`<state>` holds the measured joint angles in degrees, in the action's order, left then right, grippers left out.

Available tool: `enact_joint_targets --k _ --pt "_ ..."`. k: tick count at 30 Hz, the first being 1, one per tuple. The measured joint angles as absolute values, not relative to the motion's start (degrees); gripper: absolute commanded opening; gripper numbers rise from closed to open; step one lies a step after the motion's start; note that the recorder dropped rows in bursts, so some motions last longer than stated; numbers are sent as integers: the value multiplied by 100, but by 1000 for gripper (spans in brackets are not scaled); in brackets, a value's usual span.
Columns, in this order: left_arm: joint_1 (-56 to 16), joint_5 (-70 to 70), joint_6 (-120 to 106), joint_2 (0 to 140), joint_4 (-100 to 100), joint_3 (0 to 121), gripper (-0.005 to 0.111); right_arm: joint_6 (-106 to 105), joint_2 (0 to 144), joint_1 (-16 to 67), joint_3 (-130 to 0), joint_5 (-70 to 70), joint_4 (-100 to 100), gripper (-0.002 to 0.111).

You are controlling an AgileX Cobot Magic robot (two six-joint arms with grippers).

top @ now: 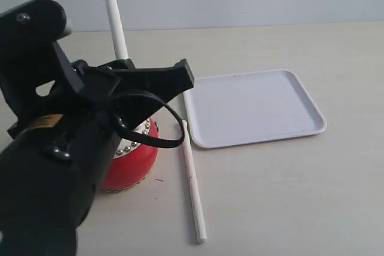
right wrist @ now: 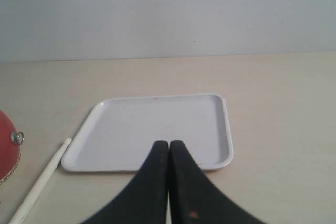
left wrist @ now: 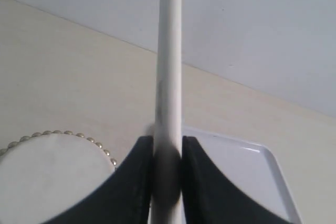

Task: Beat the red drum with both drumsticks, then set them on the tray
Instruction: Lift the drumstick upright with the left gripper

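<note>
Figuring they're light, stiff and slick: left hand point(left wrist: 167, 141) clamps the upright drumstick point(left wrist: 170, 51), right hand point(right wrist: 168, 149) is pinched together empty, so I'd grab the loose drumstick point(top: 193, 184) mid-shaft.

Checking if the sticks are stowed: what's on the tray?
Nothing lies on the tray; its whole surface shows, uncovered. One drumstick lies beside it.

i count two drumsticks in all, the upright drumstick point(top: 113, 13) and the flat drumstick point(top: 193, 184), then one red drum point(top: 133, 163) and one white tray point(top: 252, 107).
</note>
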<state>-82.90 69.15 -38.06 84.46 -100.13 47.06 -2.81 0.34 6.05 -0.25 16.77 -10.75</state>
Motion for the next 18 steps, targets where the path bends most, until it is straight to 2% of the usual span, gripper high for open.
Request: enact_joint_targets --k 18 --pt "-8314 6927 -4128 7783 -10027 4706 0 -281 34 605 -25 1677 -1075 0"
